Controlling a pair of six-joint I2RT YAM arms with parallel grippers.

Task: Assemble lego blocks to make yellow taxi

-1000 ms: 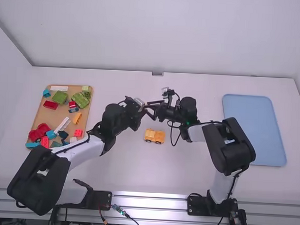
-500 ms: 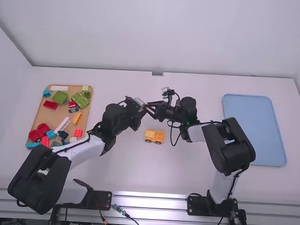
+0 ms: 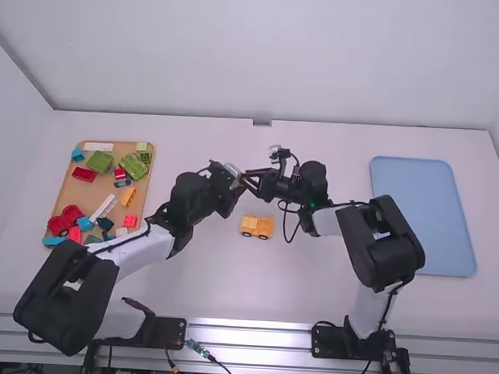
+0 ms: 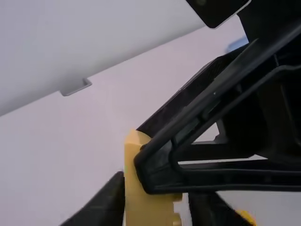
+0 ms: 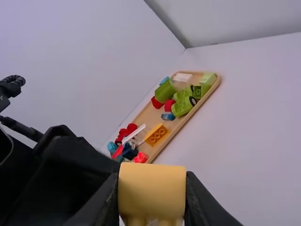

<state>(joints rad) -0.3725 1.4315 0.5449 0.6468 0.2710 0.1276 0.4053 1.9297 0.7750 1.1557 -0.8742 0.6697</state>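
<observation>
In the high view the left gripper (image 3: 233, 180) and the right gripper (image 3: 246, 178) meet tip to tip above mid-table. Between the fingers of the left gripper (image 4: 157, 200) stands a yellow block (image 4: 143, 207), which the right gripper's fingers (image 4: 157, 176) also clasp from the side. The right wrist view shows the yellow block (image 5: 151, 190) clamped by the right gripper (image 5: 151, 197), with studs on its lower side. A yellow-orange wheeled vehicle (image 3: 257, 226) rests on the table just nearer the camera than the grippers.
At the far left lies a wooden tray (image 3: 67, 187) with many coloured blocks, among them an orange brick (image 5: 156, 135). A blue tray (image 3: 422, 215) lies on the right. Both forearms reach in well above the table.
The right gripper's fingers have drawn together at the left gripper's tips, onto the yellow block. Both arms are otherwise nearly still, and the vehicle has not moved.
</observation>
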